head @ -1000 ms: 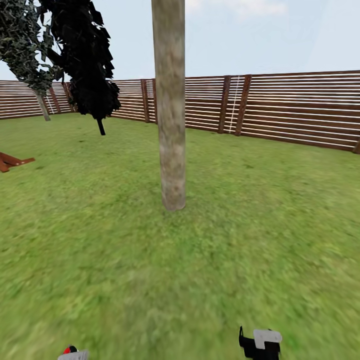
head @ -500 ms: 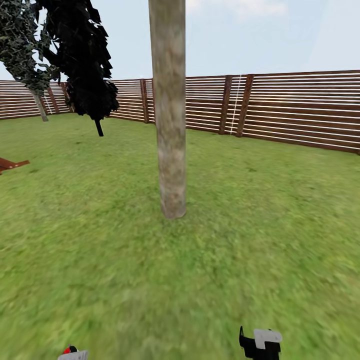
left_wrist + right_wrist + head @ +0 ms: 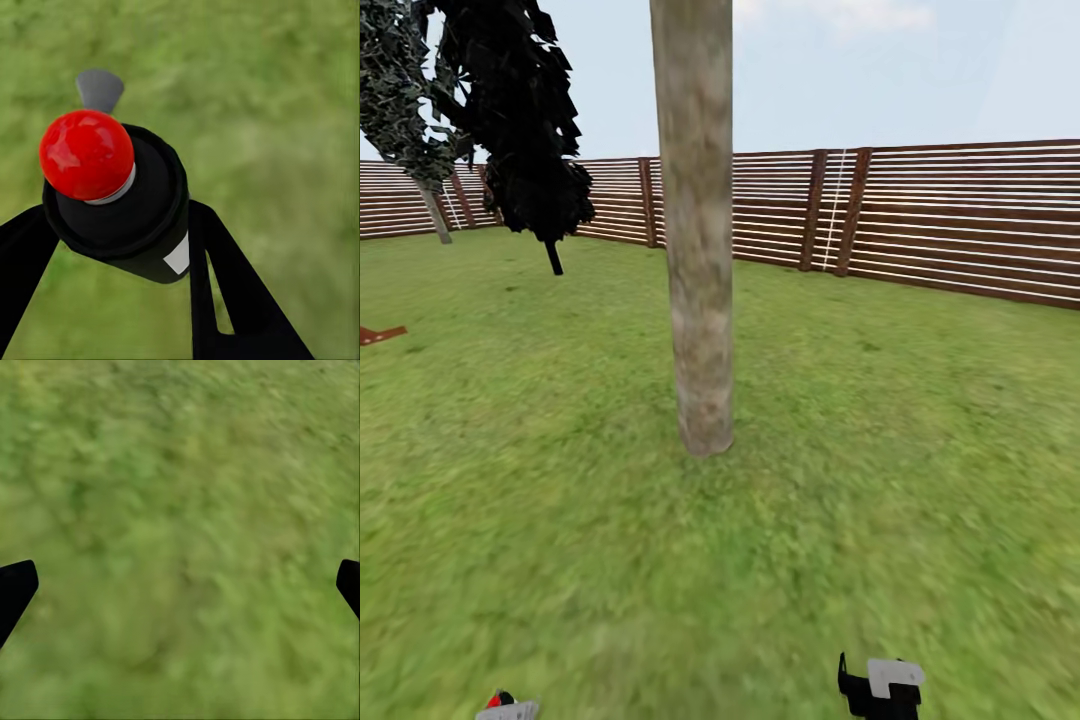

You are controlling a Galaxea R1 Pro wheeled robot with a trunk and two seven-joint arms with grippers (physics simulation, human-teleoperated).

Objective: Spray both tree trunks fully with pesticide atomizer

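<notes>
Now the tree trunk [image 3: 698, 250] sits lower and larger in the head view than it did a second ago, its base dropping further below mid-frame, while the wooden fence [image 3: 960, 215] behind has barely shifted and the red-brown object at the left edge [image 3: 378, 334] has slid almost out of sight. Both arms show at the same spots along the bottom edge, so it is your base that has rolled forward across the grass [image 3: 880, 480], not the things that moved. You are closing on the trunk, though open lawn still lies between you and it.

Your left end effector [image 3: 112, 225] is clamped on the pesticide atomizer [image 3: 120, 206]: in the left wrist view the black fingers [image 3: 225, 285] press against both sides of the dark body, with the red dot [image 3: 86, 154] on top and a grey nozzle tip [image 3: 99, 88] beyond it. In the head view its cap [image 3: 508, 709] just peeks up at the bottom left. Your right end effector [image 3: 180, 585] holds nothing, its tips spread wide over bare grass; it also shows at the bottom right of the head view [image 3: 882, 686].

So pickup looks done and spraying not yet begun; this trunk seems the first target. A dark cypress-like tree [image 3: 525, 120] stands further back on the left.
</notes>
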